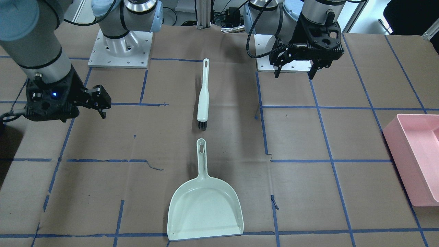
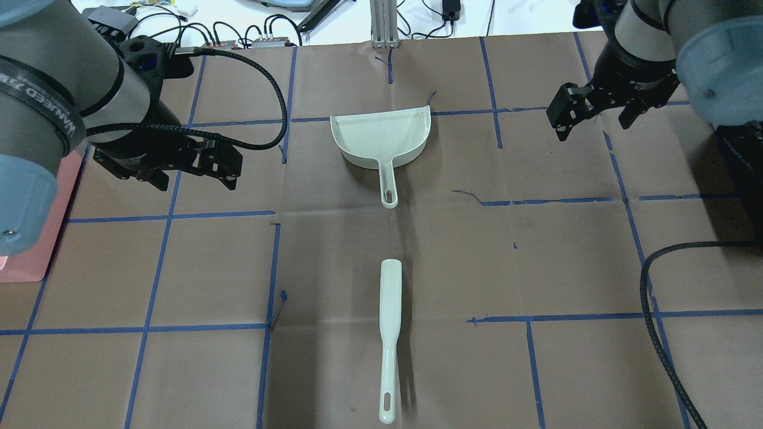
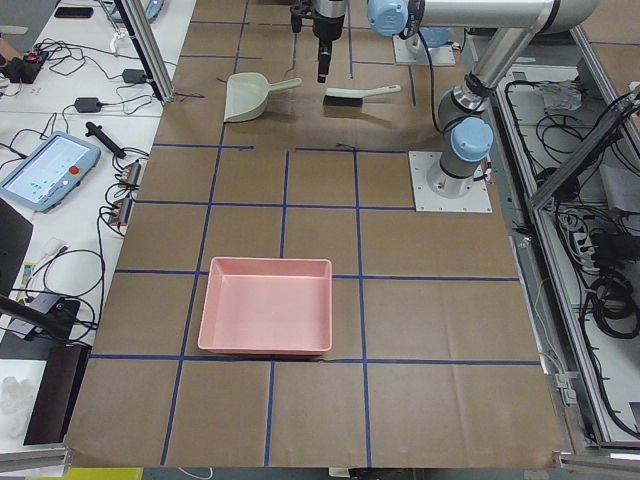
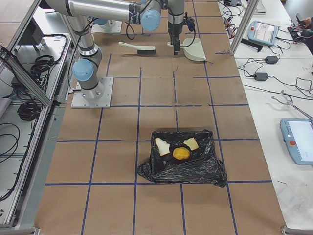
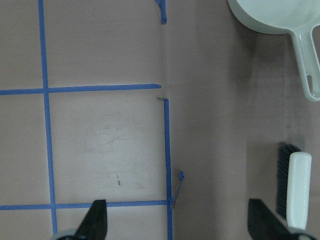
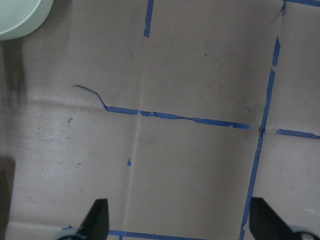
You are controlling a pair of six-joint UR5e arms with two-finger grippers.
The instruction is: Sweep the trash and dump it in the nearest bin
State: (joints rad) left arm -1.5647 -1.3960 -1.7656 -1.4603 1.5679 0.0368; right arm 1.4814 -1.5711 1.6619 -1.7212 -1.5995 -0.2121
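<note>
Hovering my left gripper (image 2: 195, 179) and right gripper (image 2: 593, 126) open either side of the dustpan (image 2: 381, 137); swinging low could knock the brush (image 2: 390, 310) nearby

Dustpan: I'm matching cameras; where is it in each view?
Front-facing: dustpan bottom centre.
Overhead: dustpan upper centre.
Exterior left: dustpan top, left of centre.
Exterior right: dustpan top, right of centre.
Left wrist: dustpan top right corner.
Right wrist: dustpan edge, top left corner.
Landmark: brush in line with its handle (not right wrist).
</note>
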